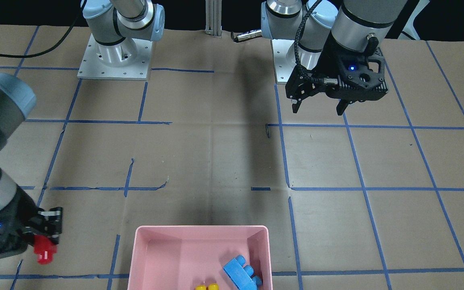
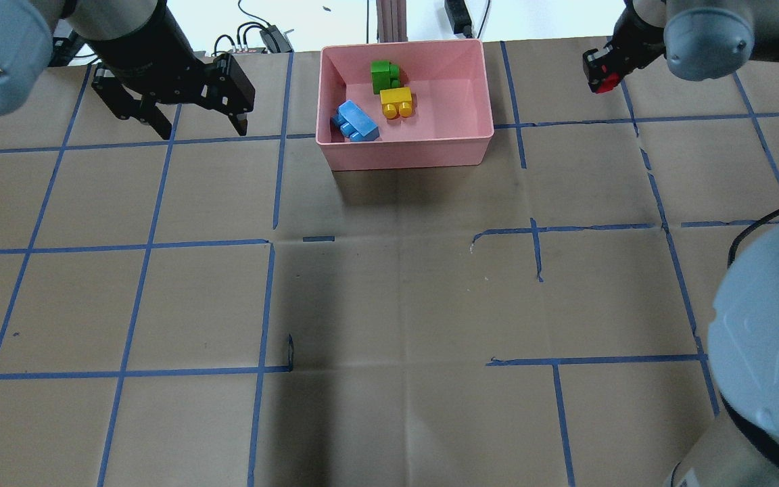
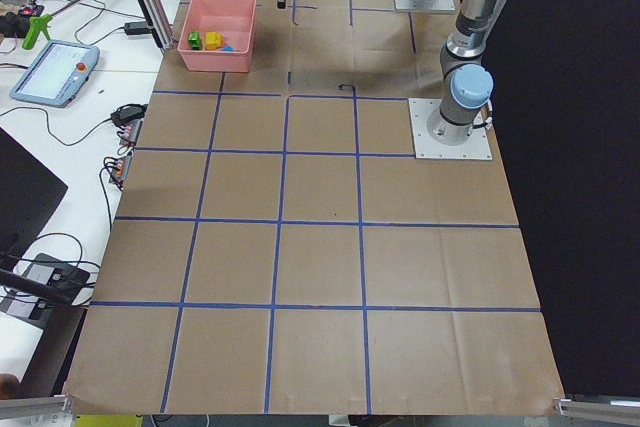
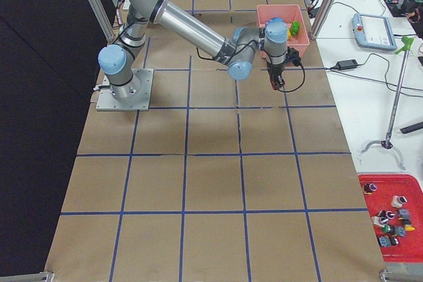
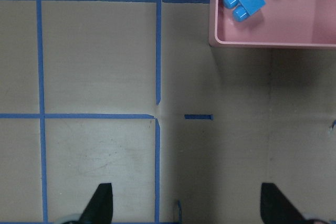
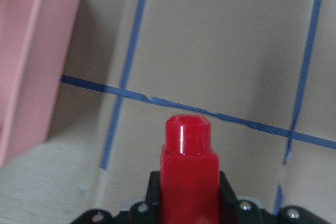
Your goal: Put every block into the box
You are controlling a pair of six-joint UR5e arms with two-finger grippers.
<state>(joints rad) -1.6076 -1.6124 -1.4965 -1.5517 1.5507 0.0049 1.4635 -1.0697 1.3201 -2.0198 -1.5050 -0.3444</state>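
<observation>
- Right gripper [image 2: 602, 74] is clamped on the red brick [image 2: 608, 84]. From its wrist camera I see the brick [image 6: 188, 156] pinched between the jaws with its 1 stud pointing away from the camera.
- That gripper sits over the brown paper table [image 2: 396, 304], on the robot's right of the pink box [image 2: 403, 152] and clear of it. The box wall [image 6: 26, 61] shows only at the wrist view's left edge.
- From across the table, the red brick [image 1: 44, 251] pokes out below the right gripper [image 1: 46, 241], well apart from the box [image 1: 199, 228].
- Left gripper [image 2: 200, 128] hangs with its fingers spread wide and nothing between them. Its wrist camera shows both fingertips [image 5: 100, 203] far apart over bare paper and blue tape lines.
- I see the box at the table's far edge, between the 2 grippers.
- 3 bricks lie inside it:
  - The green brick [image 2: 384, 74] lies toward the far wall.
  - The yellow brick [image 2: 396, 103] lies just beside the green one.
  - The light blue brick [image 2: 354, 122] lies near the wall on the robot's left.
</observation>
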